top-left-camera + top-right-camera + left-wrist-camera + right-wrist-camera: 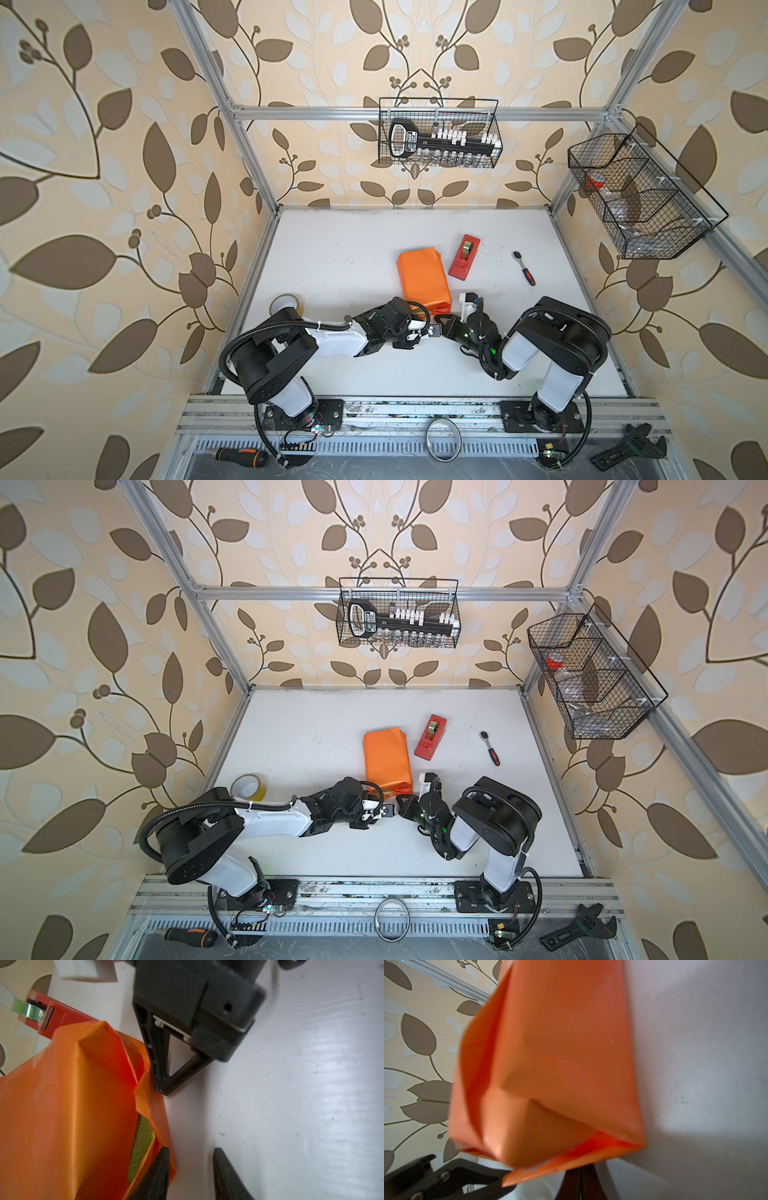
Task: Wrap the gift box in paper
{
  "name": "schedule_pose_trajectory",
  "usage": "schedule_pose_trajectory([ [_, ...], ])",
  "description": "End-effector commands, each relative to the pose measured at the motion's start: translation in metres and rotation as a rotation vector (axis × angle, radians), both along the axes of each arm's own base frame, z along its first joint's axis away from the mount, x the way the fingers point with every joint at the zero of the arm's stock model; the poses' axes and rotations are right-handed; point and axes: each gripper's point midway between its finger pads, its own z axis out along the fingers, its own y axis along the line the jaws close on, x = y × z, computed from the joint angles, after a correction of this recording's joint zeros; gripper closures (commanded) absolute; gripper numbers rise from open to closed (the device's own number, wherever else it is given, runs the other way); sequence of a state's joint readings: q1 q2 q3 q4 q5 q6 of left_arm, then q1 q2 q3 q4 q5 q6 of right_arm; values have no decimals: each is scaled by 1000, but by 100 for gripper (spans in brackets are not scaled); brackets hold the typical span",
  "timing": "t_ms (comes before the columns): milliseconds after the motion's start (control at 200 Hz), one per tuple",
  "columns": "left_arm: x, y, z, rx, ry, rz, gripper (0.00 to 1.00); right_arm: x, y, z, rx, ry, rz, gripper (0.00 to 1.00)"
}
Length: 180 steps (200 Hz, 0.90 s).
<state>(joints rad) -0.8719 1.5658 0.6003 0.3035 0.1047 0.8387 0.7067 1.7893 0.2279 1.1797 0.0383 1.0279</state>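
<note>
The gift box is wrapped in the orange paper (pixel 422 278) and lies mid-table in both top views. At the parcel's near end the wrap is open, and the green gift box (pixel 143 1136) shows through the gap in the left wrist view. My left gripper (pixel 191 1149) is at that near end, open with bare table in the gap. One of its fingers (pixel 158 1174) touches the loose paper flap (pixel 153 1109). My right gripper (pixel 581 1174) is shut. Its tip (pixel 164 1088) rests against the same flap's fold. Both grippers meet just below the parcel (pixel 384 762).
A red tape dispenser (pixel 464 256) lies right of the parcel, with a ratchet wrench (pixel 524 268) farther right. A tape roll (pixel 284 304) sits by the left arm. Wire baskets (pixel 440 133) (pixel 640 195) hang on the walls. Tools lie on the front rail (pixel 415 411).
</note>
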Motion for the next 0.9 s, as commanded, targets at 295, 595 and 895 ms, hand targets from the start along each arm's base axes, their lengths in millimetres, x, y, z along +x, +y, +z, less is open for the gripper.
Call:
schedule_pose_trajectory([
  [295, 29, -13, 14, -11, -134, 37, 66, -7, -7, -9, -21, 17, -7, 94],
  [595, 34, -18, 12, -27, -134, 47, 66, -7, -8, -9, -21, 15, -7, 94],
  [895, 38, -24, 14, -55, -126, 58, 74, -7, -8, -8, -17, 14, -7, 95],
])
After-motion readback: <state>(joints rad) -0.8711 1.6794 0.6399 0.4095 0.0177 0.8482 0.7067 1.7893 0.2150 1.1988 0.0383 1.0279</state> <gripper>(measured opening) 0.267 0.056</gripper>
